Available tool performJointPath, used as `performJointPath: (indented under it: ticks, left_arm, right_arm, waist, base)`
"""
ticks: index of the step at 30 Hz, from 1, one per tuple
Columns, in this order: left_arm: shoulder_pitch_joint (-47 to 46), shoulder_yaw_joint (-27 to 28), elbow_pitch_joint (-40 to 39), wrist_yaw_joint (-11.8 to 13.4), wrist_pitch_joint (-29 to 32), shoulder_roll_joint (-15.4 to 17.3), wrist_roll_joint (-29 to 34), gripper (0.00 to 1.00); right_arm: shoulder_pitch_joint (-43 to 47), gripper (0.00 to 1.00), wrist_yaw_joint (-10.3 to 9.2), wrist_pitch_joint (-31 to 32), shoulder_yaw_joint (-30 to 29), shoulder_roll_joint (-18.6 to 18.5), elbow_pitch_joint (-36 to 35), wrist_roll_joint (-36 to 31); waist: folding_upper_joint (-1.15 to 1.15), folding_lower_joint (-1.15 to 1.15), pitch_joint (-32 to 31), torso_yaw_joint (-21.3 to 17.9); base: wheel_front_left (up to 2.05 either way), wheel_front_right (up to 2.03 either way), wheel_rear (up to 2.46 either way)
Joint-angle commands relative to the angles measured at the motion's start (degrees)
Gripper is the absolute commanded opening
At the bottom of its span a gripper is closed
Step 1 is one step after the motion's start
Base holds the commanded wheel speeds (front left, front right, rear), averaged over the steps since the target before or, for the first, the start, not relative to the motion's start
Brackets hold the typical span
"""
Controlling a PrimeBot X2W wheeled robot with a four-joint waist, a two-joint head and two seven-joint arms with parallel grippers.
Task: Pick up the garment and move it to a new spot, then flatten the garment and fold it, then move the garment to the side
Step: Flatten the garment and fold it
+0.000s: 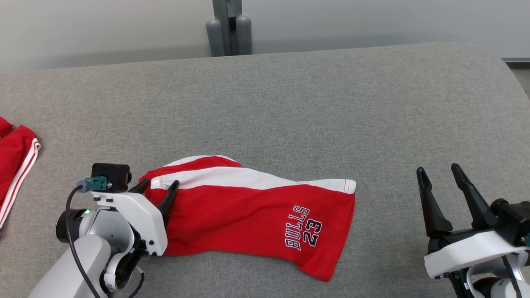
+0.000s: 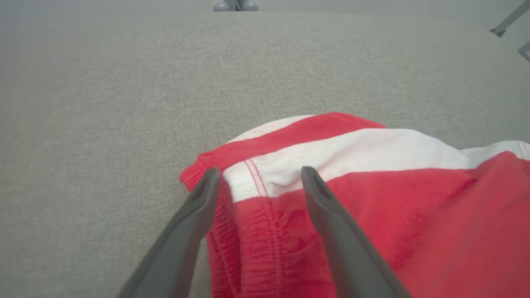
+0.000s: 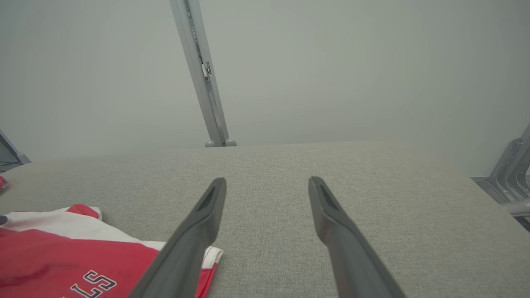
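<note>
Garment (image 1: 248,207): a pair of red shorts with a broad white side stripe, lying rumpled on the grey fabric-covered table (image 1: 290,103), toward my left and close to the near edge. The gathered elastic waistband end faces my left arm; the leg hem lies out to the right.

My left arm comes in from the lower left of the head view, its white wrist housing tilted and the fingers pointing up and to the right at the waistband. My left gripper (image 1: 160,183) is spread wide and holds nothing. In my left wrist view the waistband corner, with the start of the white stripe, sits between the two fingers: one finger runs along the cloth's edge and the other lies over the red fabric. Whether the tips touch the cloth I cannot tell.

My right gripper (image 1: 438,169) sits at the lower right, well apart from the shorts, over bare table. Its fingers are spread too, empty, and lean slightly to the left.

Near the leg hem I read "BULLS" above "23" (image 1: 304,227) in dark letters edged with white, turned sideways in the head view.

At the table's far left edge lies another red piece with white piping (image 1: 14,165). A grey post (image 1: 229,29) stands behind the far edge.
</note>
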Motion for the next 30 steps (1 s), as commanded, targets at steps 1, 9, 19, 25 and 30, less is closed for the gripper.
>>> performJointPath:
  ticks: [1, 9, 19, 25, 30]
  left_arm:
    - [-0.84, 0.22, 0.59, -0.42, -0.04, -0.04, -0.70, 0.99]
    - [-1.55, -0.26, 1.98, -1.49, 0.38, -0.14, -0.89, 0.00]
    - [-3.12, -1.11, -0.29, -1.05, -0.50, 0.31, 0.73, 0.00]
    - [-4.06, -2.06, -1.95, -0.93, -0.75, -0.08, 1.88, 0.00]
    - [-4.76, -2.50, -2.90, -0.87, -1.16, -0.21, 2.50, 0.00]
  right_arm:
    - [-0.72, 1.00, 0.02, -0.43, -0.27, -0.26, 0.16, 0.18]
    - [-1.12, 1.00, 0.02, -0.32, -0.58, -0.25, 0.78, -0.19]
    - [-5.25, 1.00, 0.02, 3.13, 2.35, -0.23, 8.80, -1.49]
    - [-10.51, 1.00, 0.02, 2.43, 6.74, -0.67, 18.88, -0.20]
    - [-13.92, 1.00, 0.02, 0.62, 10.26, -0.66, 26.13, 1.17]
  waist:
    - [0.00, 0.00, 0.27, -0.12]
    - [0.00, 0.00, 0.69, -0.01]
    - [0.00, 0.00, 2.45, 1.62]
    - [0.00, 0.00, 4.39, 3.44]
    - [0.00, 0.00, 5.51, 4.53]
  base:
    - [0.00, 0.00, 0.00]
    - [0.00, 0.00, 0.00]
    - [0.00, 0.00, 0.00]
    - [0.00, 0.00, 0.00]
    - [0.00, 0.00, 0.00]
